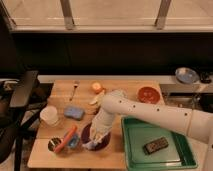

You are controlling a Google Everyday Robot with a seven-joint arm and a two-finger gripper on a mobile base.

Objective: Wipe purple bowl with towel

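- purple bowl [103, 142] sits near the front edge of the wooden table [120, 90], just left of the green tray [131, 150]
- gripper [94, 143] is down at the bowl's left rim, clamped on the towel [90, 145]
- blue sponge [73, 112] lies further back on the left

**A test kitchenette in an office-like room**

A wooden tabletop [135, 92] carries kitchenware: a fork [75, 89], a white cup [49, 114], a sponge [74, 112], a red-brown bowl [149, 93] and a green tray [131, 145]. A black office chair [22, 95] stands left; windows run along the far wall. The gripper [93, 144], closed, reaches into the purple bowl [106, 142].
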